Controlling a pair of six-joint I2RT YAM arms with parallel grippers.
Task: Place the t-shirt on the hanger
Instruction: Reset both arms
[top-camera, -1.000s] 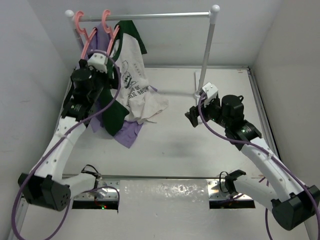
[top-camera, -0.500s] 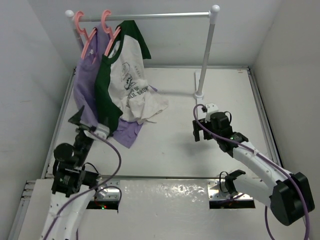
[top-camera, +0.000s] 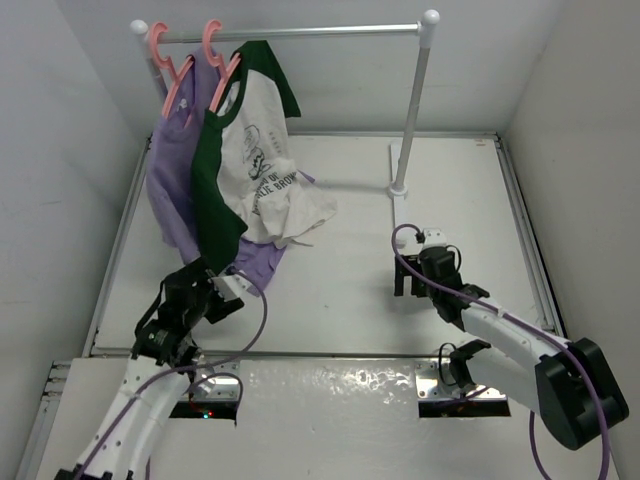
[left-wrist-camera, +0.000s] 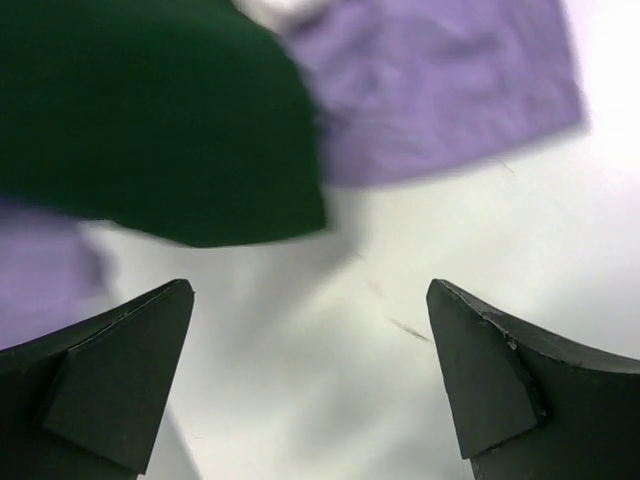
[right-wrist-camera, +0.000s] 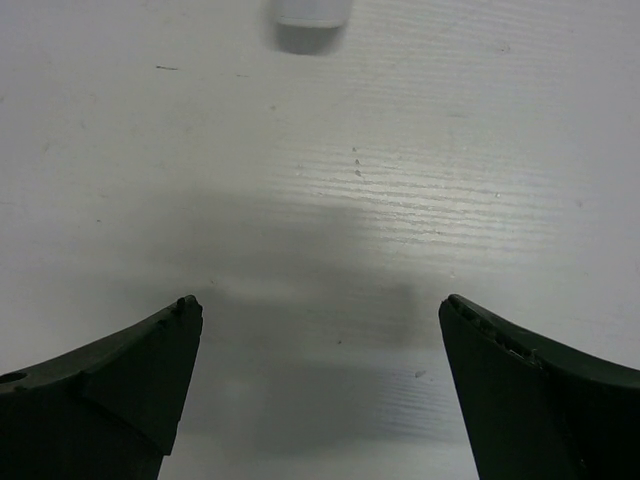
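Note:
The t-shirt (top-camera: 258, 150), white with dark green sleeves and a black graphic, hangs on the pink hanger (top-camera: 222, 72), which is hooked on the rail. Its hem rests on the table. My left gripper (top-camera: 207, 282) is open and empty, low over the table just near of the shirt's hanging green sleeve (left-wrist-camera: 150, 120). The left wrist view shows the fingers (left-wrist-camera: 110, 380) wide apart over the table, with the green sleeve and purple fabric just beyond them. My right gripper (top-camera: 408, 287) is open and empty, close above the table at the right, far from the shirt. Its fingers (right-wrist-camera: 130, 390) are wide apart.
A purple t-shirt (top-camera: 168, 170) hangs on a second pink hanger (top-camera: 170, 80) left of the task shirt; its fabric (left-wrist-camera: 440, 90) trails on the table. The grey rack rail (top-camera: 300, 32) spans the back, its right post (top-camera: 412, 110) standing on a foot (right-wrist-camera: 312, 12) ahead of my right gripper.
My left arm has come away from the hanger and dropped back toward the near edge. My right arm has lowered and pulled back toward the table. The t-shirt stays hanging.

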